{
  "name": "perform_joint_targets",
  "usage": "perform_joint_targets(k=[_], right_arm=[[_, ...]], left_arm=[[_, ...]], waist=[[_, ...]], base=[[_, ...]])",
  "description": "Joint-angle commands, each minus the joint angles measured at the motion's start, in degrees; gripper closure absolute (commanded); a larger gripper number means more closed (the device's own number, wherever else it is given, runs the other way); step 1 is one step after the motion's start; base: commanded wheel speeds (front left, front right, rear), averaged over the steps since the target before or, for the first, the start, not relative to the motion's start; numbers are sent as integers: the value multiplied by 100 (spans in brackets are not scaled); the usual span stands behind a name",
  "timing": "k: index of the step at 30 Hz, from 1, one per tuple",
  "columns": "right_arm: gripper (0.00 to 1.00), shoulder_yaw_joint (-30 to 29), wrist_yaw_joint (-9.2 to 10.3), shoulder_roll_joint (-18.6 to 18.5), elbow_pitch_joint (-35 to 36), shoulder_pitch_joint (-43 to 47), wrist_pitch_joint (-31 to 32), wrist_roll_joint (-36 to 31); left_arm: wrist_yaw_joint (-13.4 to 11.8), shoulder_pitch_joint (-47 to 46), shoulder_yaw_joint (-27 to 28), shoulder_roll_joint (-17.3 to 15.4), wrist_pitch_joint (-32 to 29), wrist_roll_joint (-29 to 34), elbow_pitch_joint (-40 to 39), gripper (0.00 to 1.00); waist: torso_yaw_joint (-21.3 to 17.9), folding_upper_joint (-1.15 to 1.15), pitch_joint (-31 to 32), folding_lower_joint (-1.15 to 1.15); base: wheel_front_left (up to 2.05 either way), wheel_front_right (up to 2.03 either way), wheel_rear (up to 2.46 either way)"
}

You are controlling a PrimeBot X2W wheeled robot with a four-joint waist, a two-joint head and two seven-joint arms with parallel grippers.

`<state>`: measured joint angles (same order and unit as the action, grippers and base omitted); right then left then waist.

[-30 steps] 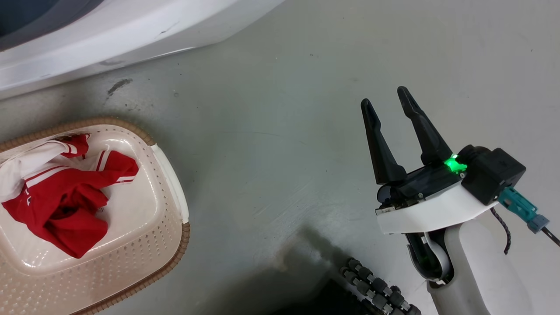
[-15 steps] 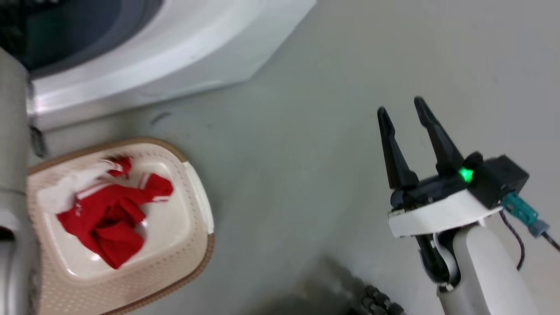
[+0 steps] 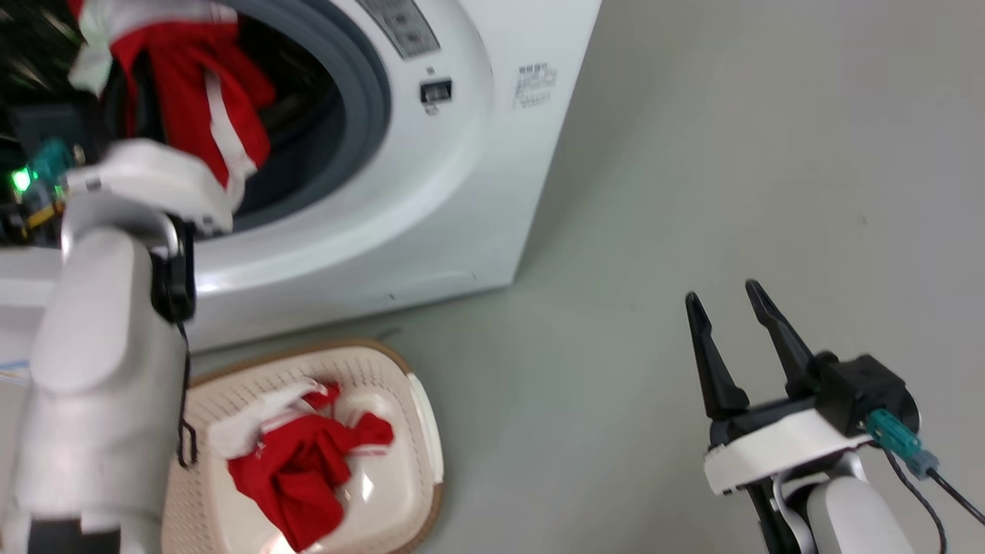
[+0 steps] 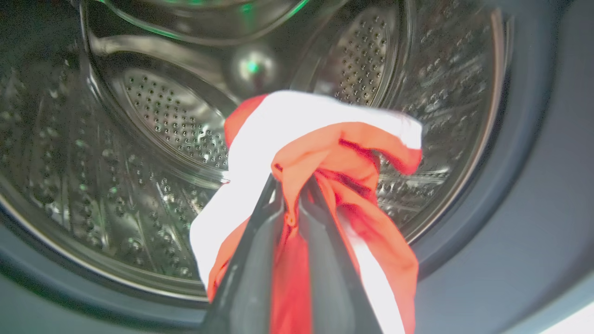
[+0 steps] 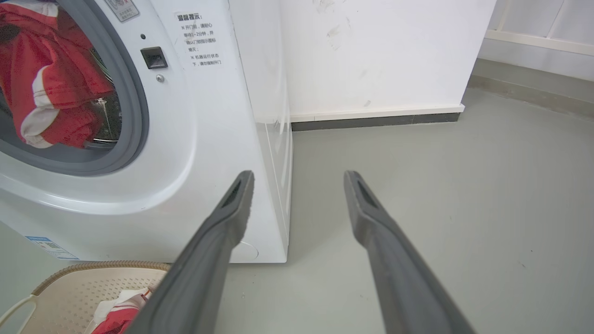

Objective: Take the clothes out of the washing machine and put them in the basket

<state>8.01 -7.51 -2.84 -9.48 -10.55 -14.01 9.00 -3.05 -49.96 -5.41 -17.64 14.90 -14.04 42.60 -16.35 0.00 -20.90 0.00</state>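
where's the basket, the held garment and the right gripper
basket (image 3: 362, 375), head view, bare perforated inner wall
held garment (image 4: 343, 144), left wrist view, red fold near its top
right gripper (image 3: 721, 291), head view, midway between its fingertips

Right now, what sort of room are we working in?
Probably a laundry room or utility corner: a white front-loading washing machine with red-and-white clothes at its mouth, a perforated laundry basket, bare grey floor.

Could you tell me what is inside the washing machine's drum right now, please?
A red-and-white garment, pinched by the left gripper, hangs in the drum. It hides part of the drum floor behind it.
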Motion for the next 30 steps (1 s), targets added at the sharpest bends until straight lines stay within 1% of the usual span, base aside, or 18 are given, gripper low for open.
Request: perform_joint_targets(k=[1, 3, 7, 9, 13, 16, 21, 24, 27, 30], right_arm=[[0, -73, 4, -7, 30, 173, 55, -38], [0, -142, 4, -6, 80, 306, 134, -95], [0, -298, 4, -4, 216, 542, 256, -161], [0, -358, 4, -4, 294, 681, 334, -201], [0, -463, 4, -4, 482, 891, 483, -269], [0, -499, 4, -3, 648, 980, 570, -295], [0, -570, 4, -4, 868, 1027, 629, -299], [0, -588, 4, -4, 965, 969, 622, -284], [0, -563, 4, -3, 1041, 817, 600, -247], [0, -523, 4, -4, 1106, 654, 578, -234]], left_arm=[[-35, 426, 84, 45, 38, -15, -380, 100], [-46, 908, 167, 129, 33, -18, -786, 100], [10, 1712, 300, 260, 35, 2, -1527, 100], [11, 2147, 329, 386, 34, 10, -1880, 100], [-10, 2907, 308, 563, 31, 80, -2575, 100], [-41, 3438, 239, 697, 30, 125, -3089, 100], [-148, 4224, 45, 905, -11, 166, -3899, 100], [-214, 4634, -88, 1013, -103, 170, -4134, 100], [-308, 4920, -220, 1116, -204, 161, -4022, 100], [-317, 4943, -385, 1239, -231, 73, -3659, 100]], waist=[[330, 0, 674, 0], [395, 0, 890, 0], [553, 0, 1240, 0], [640, 0, 1411, 0], [810, 0, 1625, 0], [905, 0, 1654, 0], [1047, 0, 1515, 0], [1103, 0, 1294, 0], [1108, 0, 968, 0], [1086, 0, 507, 0]], base=[[0, 0, 0], [0, 0, 0], [0, 0, 0], [0, 0, 0], [0, 0, 0], [0, 0, 0], [0, 0, 0], [0, 0, 0], [0, 0, 0], [0, 0, 0]])
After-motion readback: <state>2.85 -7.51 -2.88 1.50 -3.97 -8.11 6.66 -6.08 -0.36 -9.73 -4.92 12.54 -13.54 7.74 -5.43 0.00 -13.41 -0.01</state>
